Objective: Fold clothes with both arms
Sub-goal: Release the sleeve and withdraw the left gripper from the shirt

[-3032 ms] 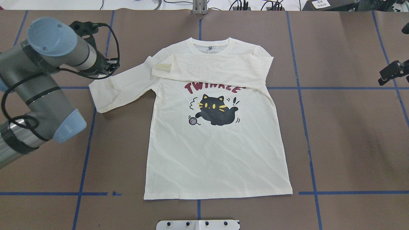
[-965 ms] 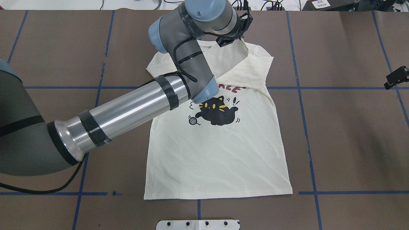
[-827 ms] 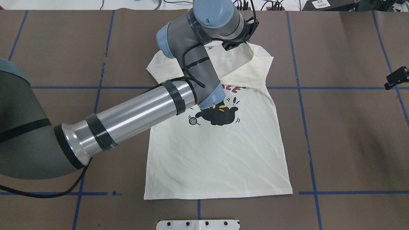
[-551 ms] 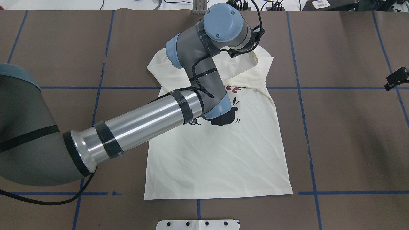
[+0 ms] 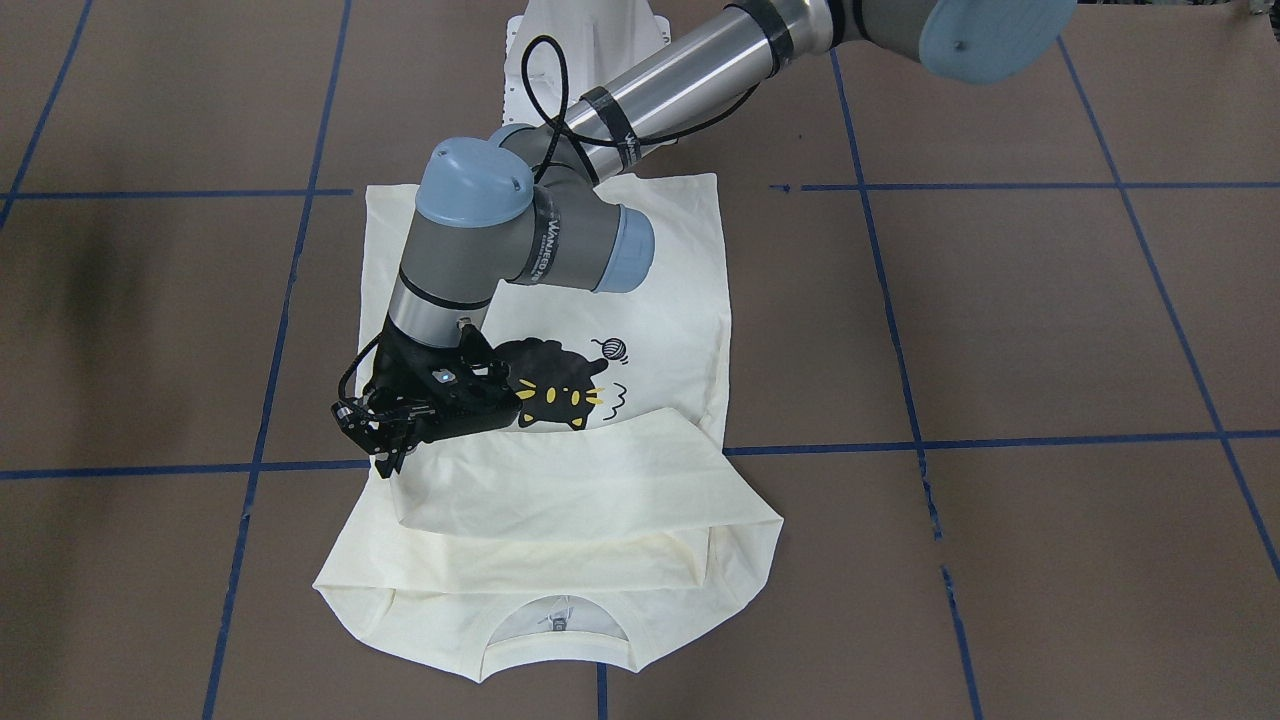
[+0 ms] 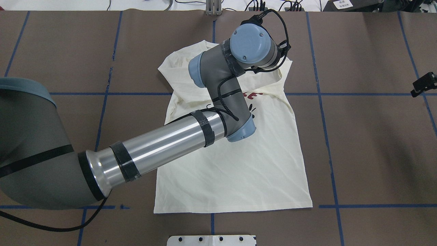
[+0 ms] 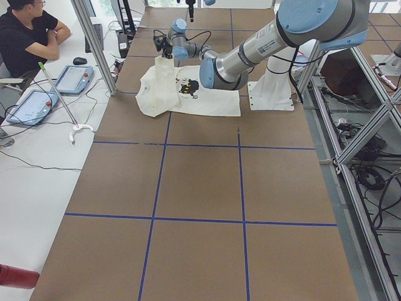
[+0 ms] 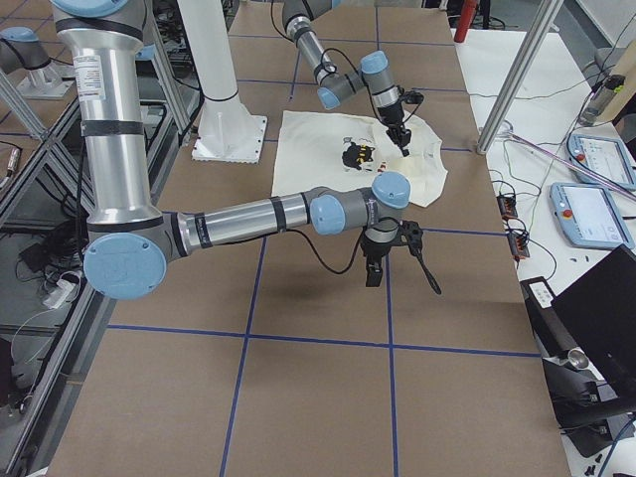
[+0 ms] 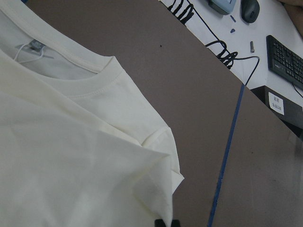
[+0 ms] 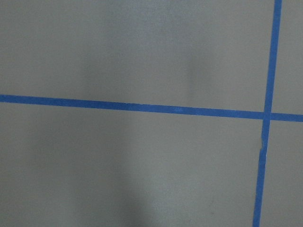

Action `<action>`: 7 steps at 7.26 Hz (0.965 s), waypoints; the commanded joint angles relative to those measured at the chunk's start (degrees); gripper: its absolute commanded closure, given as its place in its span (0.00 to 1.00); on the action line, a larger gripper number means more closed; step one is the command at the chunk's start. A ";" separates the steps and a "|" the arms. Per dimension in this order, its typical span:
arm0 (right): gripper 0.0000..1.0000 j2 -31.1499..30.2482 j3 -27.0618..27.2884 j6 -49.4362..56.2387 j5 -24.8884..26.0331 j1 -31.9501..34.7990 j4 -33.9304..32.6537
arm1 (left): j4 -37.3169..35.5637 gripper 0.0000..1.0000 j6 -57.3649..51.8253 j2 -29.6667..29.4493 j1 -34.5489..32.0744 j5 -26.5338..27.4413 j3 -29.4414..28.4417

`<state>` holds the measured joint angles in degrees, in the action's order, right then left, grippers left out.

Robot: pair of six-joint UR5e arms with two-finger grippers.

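Note:
The cream T-shirt lies flat, print side up, collar at the far edge; it also shows in the front-facing view. One sleeve lies folded across the chest. My left arm reaches over the shirt. My left gripper is shut on the end of the other sleeve and holds it just above the chest near the right shoulder, so the sleeve drapes over the lettering. The black cat print shows beside the gripper. In the left wrist view, cream fabric runs up to the fingertips. My right gripper hovers off the shirt at the table's right edge; it is open.
Blue tape lines grid the brown table. The white pedestal base sits at the near edge. A person sits at a side desk with tablets beyond the table's far edge. A metal post stands at the far side.
My left arm has swung from the table's left across the shirt, carrying the left sleeve over the chest toward the right shoulder. The right gripper has barely moved.

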<state>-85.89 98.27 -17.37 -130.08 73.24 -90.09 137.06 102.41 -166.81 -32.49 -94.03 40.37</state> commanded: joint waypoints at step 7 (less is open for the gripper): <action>0.00 3.00 0.08 -1.52 -2.53 -0.11 0.00 | 2.95 0.00 -13.78 1.91 -2.57 -3.33 -0.73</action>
<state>-83.62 98.21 -18.44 -131.38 73.19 -90.09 140.23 91.83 -166.43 -33.42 -94.43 39.25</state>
